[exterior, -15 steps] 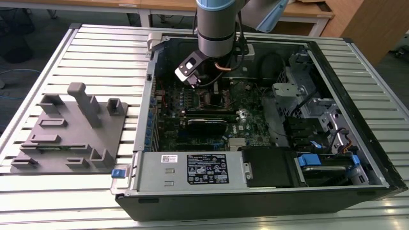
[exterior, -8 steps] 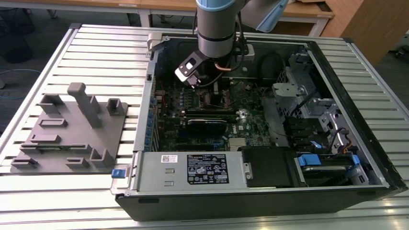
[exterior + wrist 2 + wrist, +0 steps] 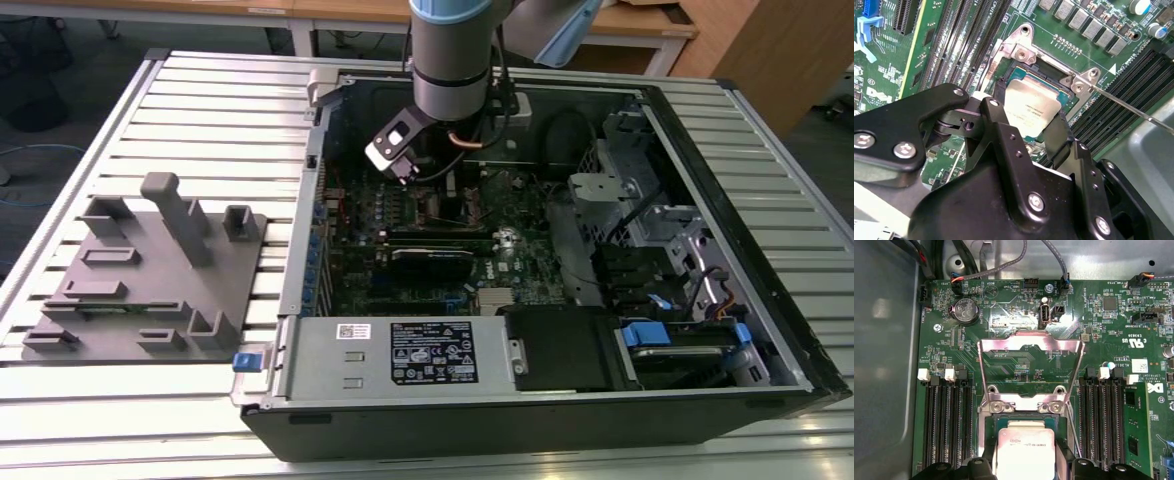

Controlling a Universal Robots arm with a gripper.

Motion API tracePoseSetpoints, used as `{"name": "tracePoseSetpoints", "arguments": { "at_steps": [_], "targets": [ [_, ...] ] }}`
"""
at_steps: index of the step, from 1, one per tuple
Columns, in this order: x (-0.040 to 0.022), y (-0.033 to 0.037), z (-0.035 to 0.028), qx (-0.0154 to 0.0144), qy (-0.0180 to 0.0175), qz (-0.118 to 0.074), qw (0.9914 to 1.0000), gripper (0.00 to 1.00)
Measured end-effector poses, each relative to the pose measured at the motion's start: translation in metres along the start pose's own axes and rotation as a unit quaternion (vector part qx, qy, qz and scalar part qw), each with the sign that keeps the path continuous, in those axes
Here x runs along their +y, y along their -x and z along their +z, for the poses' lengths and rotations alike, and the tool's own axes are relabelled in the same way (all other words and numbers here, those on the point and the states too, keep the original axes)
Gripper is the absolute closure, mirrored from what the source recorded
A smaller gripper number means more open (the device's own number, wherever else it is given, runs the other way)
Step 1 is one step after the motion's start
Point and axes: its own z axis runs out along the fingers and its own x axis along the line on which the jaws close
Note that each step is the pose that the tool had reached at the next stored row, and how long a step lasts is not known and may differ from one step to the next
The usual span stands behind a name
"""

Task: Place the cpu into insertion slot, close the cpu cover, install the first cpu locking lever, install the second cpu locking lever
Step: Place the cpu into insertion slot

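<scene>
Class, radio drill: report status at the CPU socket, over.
Status: gripper part open astride the cpu at the insertion slot. The cpu cover stands raised open. No obstruction seen at the slot.

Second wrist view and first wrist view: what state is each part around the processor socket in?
Small flat square silver-grey cpu: in or just over the socket, uncovered; seating cannot be told.
Square dark-rimmed insertion slot: taken up by the cpu.
Thin silver metal frame cpu cover: open, tipped back off the slot.
Thin silver wire locking lever: raised, unlatched.
Black gripper: down astride the cpu; grip cannot be told.
</scene>
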Motion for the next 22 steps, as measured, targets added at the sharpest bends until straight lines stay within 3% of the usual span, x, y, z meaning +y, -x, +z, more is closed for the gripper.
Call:
{"name": "tracePoseSetpoints", "arguments": {
  "at_steps": [17, 22],
  "targets": [
    [0.0, -0.0001, 0.0006, 0.0003, 0.0002, 0.0, 1.0, 0.42],
    [0.0006, -0.0004, -0.0049, 0.0005, 0.0003, 0.0, 1.0, 0.42]
  ]
}}
